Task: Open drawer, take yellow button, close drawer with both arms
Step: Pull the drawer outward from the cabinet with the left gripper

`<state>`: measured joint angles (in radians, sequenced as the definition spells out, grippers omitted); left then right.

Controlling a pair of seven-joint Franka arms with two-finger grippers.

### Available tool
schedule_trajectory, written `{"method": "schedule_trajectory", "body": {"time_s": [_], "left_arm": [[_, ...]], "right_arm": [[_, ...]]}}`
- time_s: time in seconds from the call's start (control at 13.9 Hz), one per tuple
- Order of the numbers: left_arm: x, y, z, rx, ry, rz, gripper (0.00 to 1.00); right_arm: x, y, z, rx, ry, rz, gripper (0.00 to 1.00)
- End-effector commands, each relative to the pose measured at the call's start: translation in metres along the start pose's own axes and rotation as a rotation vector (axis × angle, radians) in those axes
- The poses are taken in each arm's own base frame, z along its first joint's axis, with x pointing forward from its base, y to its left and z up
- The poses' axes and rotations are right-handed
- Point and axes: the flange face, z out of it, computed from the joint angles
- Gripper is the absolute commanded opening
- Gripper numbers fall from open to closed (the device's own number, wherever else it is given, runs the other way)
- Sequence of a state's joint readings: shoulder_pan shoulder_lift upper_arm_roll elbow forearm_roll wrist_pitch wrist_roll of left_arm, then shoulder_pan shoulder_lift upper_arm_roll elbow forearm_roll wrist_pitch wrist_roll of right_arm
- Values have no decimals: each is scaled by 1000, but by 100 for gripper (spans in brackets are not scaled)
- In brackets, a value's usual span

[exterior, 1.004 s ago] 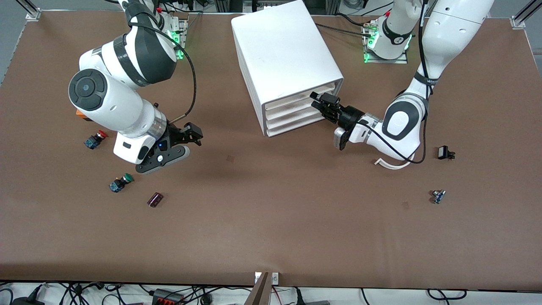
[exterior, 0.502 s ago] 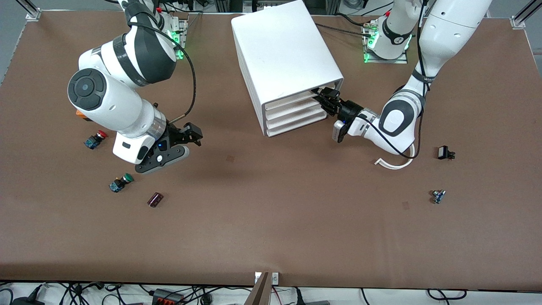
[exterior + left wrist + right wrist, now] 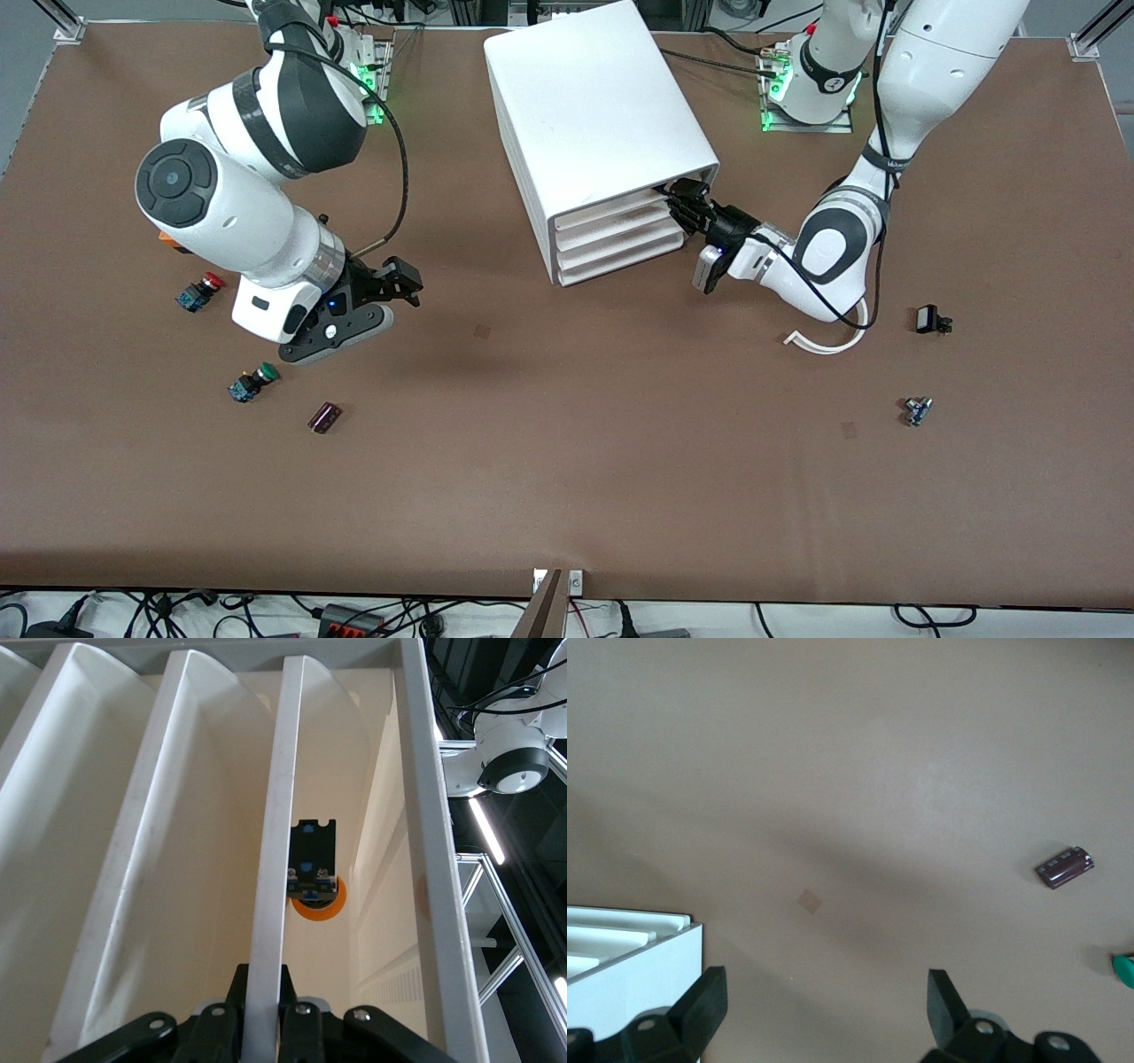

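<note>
The white drawer unit stands at the table's middle, near the arms' bases, its drawers shut or almost shut. My left gripper is at its top drawer, at the corner toward the left arm's end. In the left wrist view the left gripper is shut on the drawer's thin white front edge. Inside lies the button, its black-and-blue body toward me, its orange cap under it. My right gripper is open and empty over bare table; it also shows in the right wrist view.
A red-capped button, a green-capped button and a dark red cylinder lie near the right arm. An orange thing is partly hidden under that arm. A white curved strip and two small parts lie toward the left arm's end.
My left gripper has moved in to the top drawer's corner and now pinches its front edge. The right arm has shifted only slightly.
</note>
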<state>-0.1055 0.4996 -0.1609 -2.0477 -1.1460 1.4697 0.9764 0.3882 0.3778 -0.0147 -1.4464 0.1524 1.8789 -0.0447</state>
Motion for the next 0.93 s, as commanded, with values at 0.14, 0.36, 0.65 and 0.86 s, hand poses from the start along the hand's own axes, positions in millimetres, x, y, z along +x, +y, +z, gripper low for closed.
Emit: {"method": "schedule_trajectory", "body": {"time_s": [0.14,0.36,0.65,0.86], "left_arm": [[3,4,-12,14,40,29,4],[15,6,-36,34,67,50,4],[29,-6,-65,43,100,65,5],[38,-16,-83,67,100,67,5]], "right_arm": [[9,-1,-2,13,16,7,100],[9,-5,-3,13,17,5,100],[12,-3,-5,14,39,6,100],[13,-9,-1,39,45,9,100]]}}
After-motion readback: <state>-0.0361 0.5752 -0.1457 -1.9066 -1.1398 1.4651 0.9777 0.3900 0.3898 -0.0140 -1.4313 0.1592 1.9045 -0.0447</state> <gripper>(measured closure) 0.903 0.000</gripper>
